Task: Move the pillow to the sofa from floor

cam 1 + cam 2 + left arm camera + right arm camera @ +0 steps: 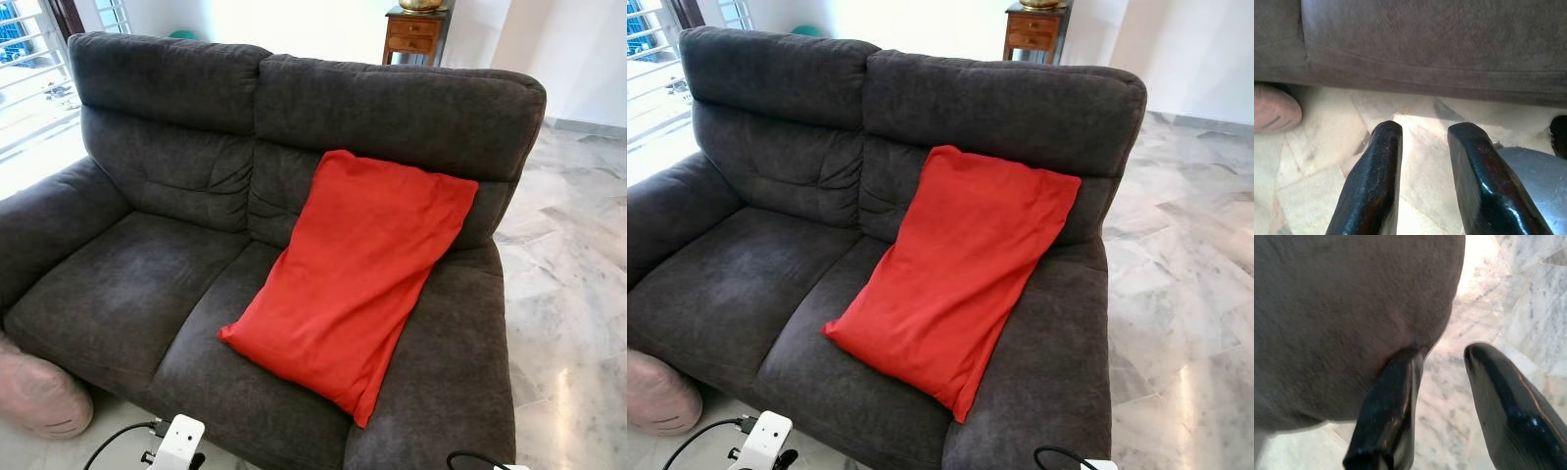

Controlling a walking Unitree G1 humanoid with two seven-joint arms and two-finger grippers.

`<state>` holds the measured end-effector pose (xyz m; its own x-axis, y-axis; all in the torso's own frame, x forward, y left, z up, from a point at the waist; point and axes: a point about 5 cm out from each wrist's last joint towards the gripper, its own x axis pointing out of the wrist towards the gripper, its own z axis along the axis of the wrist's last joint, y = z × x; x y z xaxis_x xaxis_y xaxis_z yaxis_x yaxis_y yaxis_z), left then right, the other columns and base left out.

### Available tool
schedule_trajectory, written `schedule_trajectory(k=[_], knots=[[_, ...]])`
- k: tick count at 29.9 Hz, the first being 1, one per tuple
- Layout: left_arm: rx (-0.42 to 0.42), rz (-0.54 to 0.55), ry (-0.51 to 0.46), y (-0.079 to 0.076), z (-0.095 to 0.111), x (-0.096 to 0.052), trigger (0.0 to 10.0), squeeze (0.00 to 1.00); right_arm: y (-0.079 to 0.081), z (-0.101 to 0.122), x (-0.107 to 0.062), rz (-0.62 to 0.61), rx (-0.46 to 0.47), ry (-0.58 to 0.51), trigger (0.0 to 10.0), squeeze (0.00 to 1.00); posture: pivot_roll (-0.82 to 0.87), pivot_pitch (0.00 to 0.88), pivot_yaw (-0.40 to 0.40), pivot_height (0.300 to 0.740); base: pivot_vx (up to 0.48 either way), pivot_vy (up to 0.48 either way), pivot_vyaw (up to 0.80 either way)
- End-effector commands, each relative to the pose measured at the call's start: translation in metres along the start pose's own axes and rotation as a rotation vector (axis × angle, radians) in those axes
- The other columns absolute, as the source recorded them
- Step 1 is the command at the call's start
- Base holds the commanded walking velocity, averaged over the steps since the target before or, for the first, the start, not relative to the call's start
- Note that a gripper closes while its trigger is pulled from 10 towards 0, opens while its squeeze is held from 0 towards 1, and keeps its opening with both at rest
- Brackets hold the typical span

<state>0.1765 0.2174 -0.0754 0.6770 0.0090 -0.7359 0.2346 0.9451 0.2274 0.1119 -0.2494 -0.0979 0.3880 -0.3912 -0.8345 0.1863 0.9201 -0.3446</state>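
We face a dark grey two-seat sofa (186,245) standing on a pale marble floor (573,294) with grey veining. Behind the sofa a white wall (294,24) is washed in bright light. A small wooden side cabinet (414,34) stands behind the sofa's right end. Beyond the sofa's left arm we see what may be a barred window (29,73), glaring with daylight.

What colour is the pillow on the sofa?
The pillow is plain red, lying on the dark grey sofa. It shows best in the left eye view.
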Motion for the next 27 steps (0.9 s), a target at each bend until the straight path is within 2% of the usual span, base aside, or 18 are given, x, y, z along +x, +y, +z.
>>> schedule_trajectory(k=[1,8,27], knots=[[-0.017,0.002,0.027,0.002,-0.005,-0.001,10.0,0.0,0.014,-0.003,-0.002,0.035,0.018,0.022,10.0,0.0,0.05,0.039,0.015,0.74,0.0,0.0,0.0],[-0.023,-0.017,0.052,-0.003,-0.011,-0.002,10.0,0.0,0.028,0.004,-0.004,0.072,0.014,0.006,10.0,0.0,0.05,0.061,0.021,0.74,0.0,0.0,0.0],[-0.011,-0.028,0.05,-0.011,-0.01,-0.002,10.0,0.0,0.028,0.005,-0.004,0.076,0.022,0.0,10.0,0.0,0.06,0.064,0.023,0.74,0.0,0.0,0.0]])
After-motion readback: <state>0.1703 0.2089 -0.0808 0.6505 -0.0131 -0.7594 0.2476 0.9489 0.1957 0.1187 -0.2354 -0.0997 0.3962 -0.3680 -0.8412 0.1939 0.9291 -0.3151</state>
